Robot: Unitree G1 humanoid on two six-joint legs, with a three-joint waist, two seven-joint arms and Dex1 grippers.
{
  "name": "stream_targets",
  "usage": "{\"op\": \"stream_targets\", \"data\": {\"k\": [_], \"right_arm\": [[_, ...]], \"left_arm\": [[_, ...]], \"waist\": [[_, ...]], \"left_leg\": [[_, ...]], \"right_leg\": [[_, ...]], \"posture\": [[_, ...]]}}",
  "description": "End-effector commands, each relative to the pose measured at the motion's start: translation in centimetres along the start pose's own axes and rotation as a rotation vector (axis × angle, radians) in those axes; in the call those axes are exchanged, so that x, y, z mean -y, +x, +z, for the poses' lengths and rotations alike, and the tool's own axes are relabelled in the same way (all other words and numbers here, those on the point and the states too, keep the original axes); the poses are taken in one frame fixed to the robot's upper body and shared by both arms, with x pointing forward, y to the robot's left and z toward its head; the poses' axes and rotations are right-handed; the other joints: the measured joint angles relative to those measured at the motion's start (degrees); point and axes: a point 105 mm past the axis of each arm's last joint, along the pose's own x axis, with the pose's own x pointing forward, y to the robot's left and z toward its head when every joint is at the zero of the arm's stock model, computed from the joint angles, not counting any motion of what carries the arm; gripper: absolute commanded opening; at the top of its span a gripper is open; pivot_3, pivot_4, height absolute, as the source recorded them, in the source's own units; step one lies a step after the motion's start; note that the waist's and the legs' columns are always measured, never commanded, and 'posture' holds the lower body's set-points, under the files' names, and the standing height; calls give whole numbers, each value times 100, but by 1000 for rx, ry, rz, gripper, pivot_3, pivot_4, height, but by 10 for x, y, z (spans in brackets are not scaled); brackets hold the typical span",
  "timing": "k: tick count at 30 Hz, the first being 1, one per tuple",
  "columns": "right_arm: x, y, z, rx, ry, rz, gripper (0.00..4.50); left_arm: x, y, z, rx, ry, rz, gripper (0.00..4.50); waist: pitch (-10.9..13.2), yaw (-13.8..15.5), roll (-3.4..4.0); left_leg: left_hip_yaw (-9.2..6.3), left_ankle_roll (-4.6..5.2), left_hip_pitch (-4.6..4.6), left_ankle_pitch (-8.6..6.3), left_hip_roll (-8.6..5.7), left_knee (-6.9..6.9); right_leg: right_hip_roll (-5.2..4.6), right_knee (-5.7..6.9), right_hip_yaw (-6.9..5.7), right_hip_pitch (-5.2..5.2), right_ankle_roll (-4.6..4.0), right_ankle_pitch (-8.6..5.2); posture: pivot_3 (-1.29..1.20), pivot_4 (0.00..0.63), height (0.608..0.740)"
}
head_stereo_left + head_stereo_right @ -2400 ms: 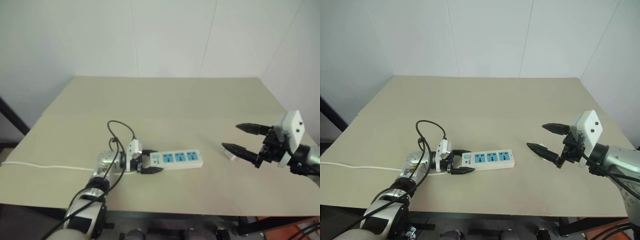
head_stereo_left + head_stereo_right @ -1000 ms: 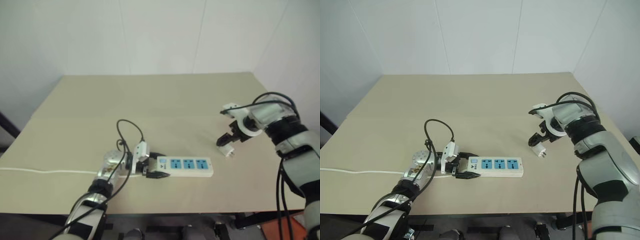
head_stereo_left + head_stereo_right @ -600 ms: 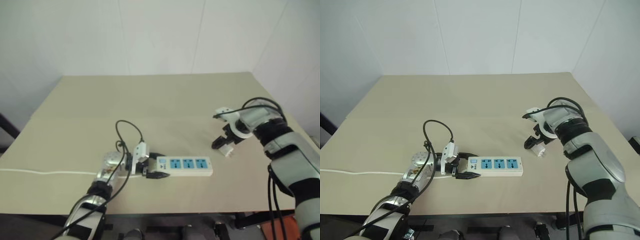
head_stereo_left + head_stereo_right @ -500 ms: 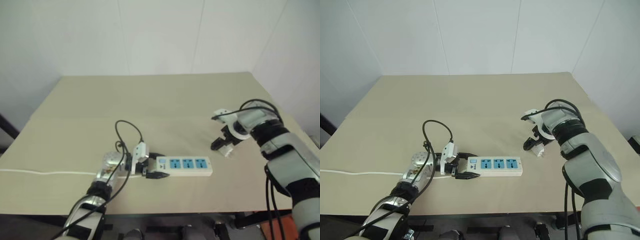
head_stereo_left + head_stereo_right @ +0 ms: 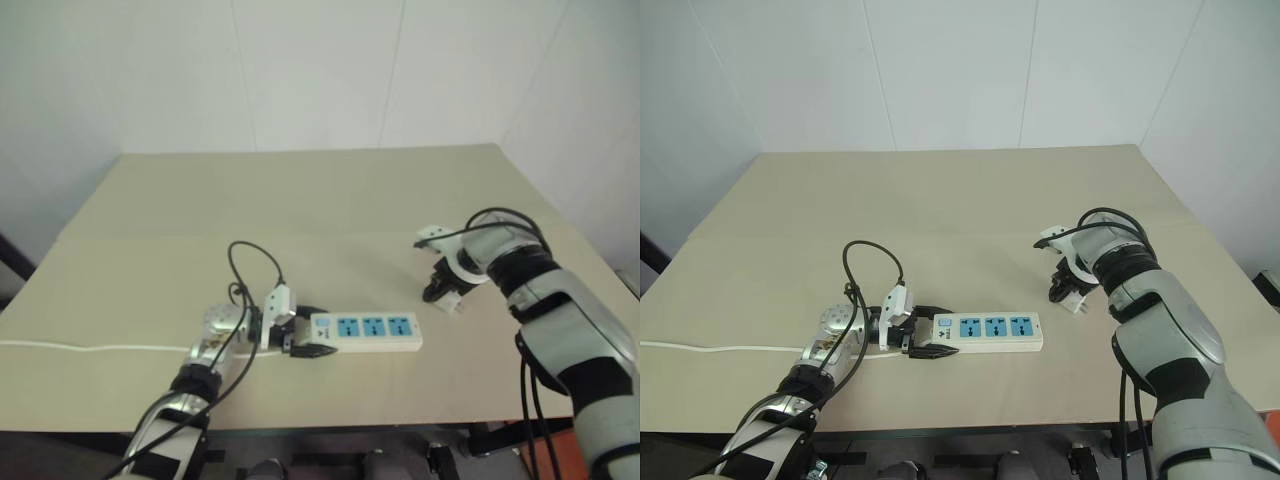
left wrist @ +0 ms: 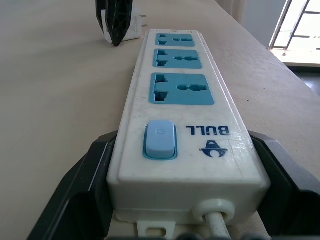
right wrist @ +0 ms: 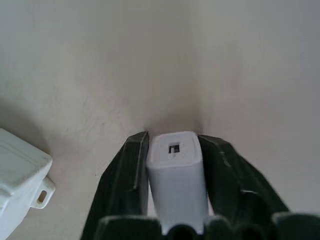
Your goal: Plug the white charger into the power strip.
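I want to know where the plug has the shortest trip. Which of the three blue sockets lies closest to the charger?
The end socket farthest from the blue switch, at the power strip's free end; the charger sits past it.

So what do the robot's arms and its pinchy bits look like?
The arms are silver-grey with black joints, and black cables loop beside them. Each tool, the left tool and the right tool, has two pointed black fingers on a white boxy block.
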Motion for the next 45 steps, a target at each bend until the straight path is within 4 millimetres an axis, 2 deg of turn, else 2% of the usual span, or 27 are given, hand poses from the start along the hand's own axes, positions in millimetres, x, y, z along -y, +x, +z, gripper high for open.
{"op": "stream_targets", "data": {"k": [1, 4, 6, 10, 13, 16, 19, 22, 26, 33, 39, 45], "right_arm": [[-2, -2, 2, 15, -15, 15, 1161], [-3, -9, 7, 47, -18, 18, 1161], [-1, -21, 18, 137, -37, 10, 1161], [-4, -58, 51, 475, -114, 20, 1161], [-12, -89, 66, 736, -110, 78, 1161], [-27, -111, 69, 974, -150, 144, 1161], [-39, -119, 69, 1131, -134, 200, 1161], [-67, -115, 61, 1220, -187, 319, 1161], [-101, -99, 54, 1277, -238, 476, 1161], [-140, -68, 52, 1296, -354, 576, 1161], [-168, -36, 50, 1247, -524, 570, 1161], [-169, -19, 54, 1236, -556, 540, 1161]], "left_arm": [[5, -6, -17, -55, -57, 9, 3314], [4, -7, -18, -64, -57, 14, 3314], [3, -9, -18, -70, -56, 15, 3314], [-1, -12, -16, -78, -51, 15, 3314], [-5, -15, -14, -87, -44, 11, 3314], [-9, -18, -11, -101, -32, -2, 3314], [-14, -22, -8, -108, -20, -7, 3314], [-16, -26, -6, -108, -6, -10, 3314], [-16, -29, -7, -102, 3, -16, 3314], [-9, -27, -9, -83, -1, -37, 3314], [-7, -28, -9, -74, 3, -40, 3314], [-5, -30, -9, -72, 5, -40, 3314]], "waist": [[-1, -10, 0], [-1, -32, 0], [-1, -36, 0], [-1, -33, 0], [-1, -50, 0], [-5, -51, -6], [-9, -86, -13], [-9, -81, -13], [-9, -84, -13], [-9, -87, -13], [-9, -82, -13], [-9, -71, -14]], "left_leg": [[0, 0, 0, 0, 0, 0], [0, 0, 1, 0, 0, 0], [0, 0, 1, 0, 0, 1], [-1, 0, 1, 0, 0, 0], [-1, 0, 3, 0, 0, 0], [-2, 0, 5, 0, 1, 0], [-1, 1, 6, 0, 2, -2], [-1, 1, 7, 0, 2, -1], [-1, 1, 5, 0, 2, -2], [-1, 1, 13, 0, 3, -2], [-1, 1, 14, 1, 3, -2], [-1, 1, 17, 1, 2, -2]], "right_leg": [[0, 0, 0, 0, 0, 0], [0, 1, 0, 0, 0, 0], [0, 2, 0, 1, 0, 0], [0, 2, 0, 1, 0, 0], [1, 2, 1, 3, 0, 0], [1, 1, 0, 8, 0, 0], [3, 2, 3, 9, 0, 0], [3, 4, 5, 7, 0, 1], [4, 3, 6, 7, 0, 1], [5, 5, 6, 10, 1, 0], [5, 4, 6, 11, 1, 0], [5, 3, 6, 14, 1, 0]], "posture": [[0, 150, 740], [0, 150, 740], [0, 150, 740], [0, 150, 740], [0, 150, 740], [0, 150, 740], [0, 150, 740], [0, 150, 740], [0, 150, 740], [0, 150, 740], [0, 150, 740], [0, 150, 740]]}}
